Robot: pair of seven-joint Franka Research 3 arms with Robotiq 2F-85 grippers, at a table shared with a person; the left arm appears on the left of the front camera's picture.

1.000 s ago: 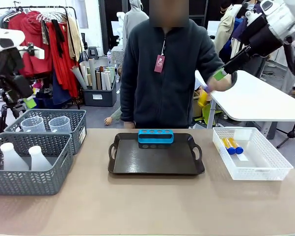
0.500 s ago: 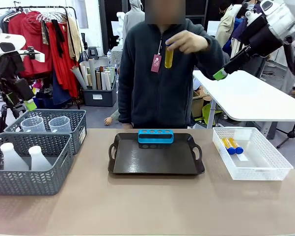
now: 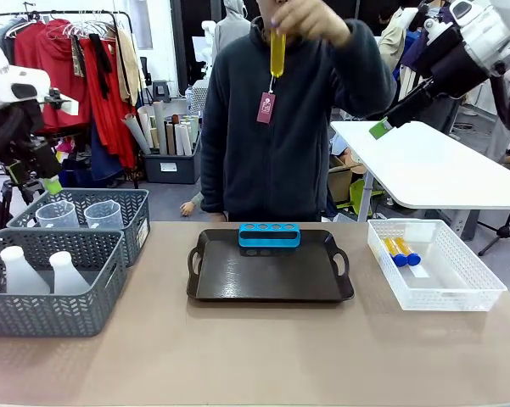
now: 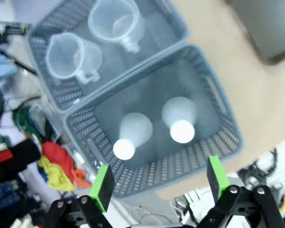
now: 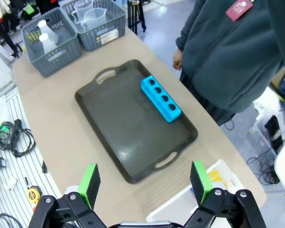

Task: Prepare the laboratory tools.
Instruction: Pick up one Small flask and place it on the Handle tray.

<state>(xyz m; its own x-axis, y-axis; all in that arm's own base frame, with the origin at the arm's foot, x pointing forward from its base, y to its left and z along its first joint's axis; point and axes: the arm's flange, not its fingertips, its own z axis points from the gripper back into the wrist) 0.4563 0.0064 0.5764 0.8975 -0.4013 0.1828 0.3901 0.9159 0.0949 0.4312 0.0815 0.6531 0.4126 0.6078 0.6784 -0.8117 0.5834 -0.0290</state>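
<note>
Workroom: clothes rack [image 3: 89,72], white table [image 3: 441,170].

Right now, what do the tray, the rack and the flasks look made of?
Tray: probably plastic, black with a dull sheen and moulded handles. Rack: likely plastic, evenly blue, matte. Flasks: likely plastic, milky and translucent, though frosted glass cannot be excluded.

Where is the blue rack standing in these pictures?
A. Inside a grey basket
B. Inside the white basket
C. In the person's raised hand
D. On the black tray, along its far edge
D: the blue rack stands on the black tray, against the edge nearest the person, with nothing sticking out of its four holes.
</note>
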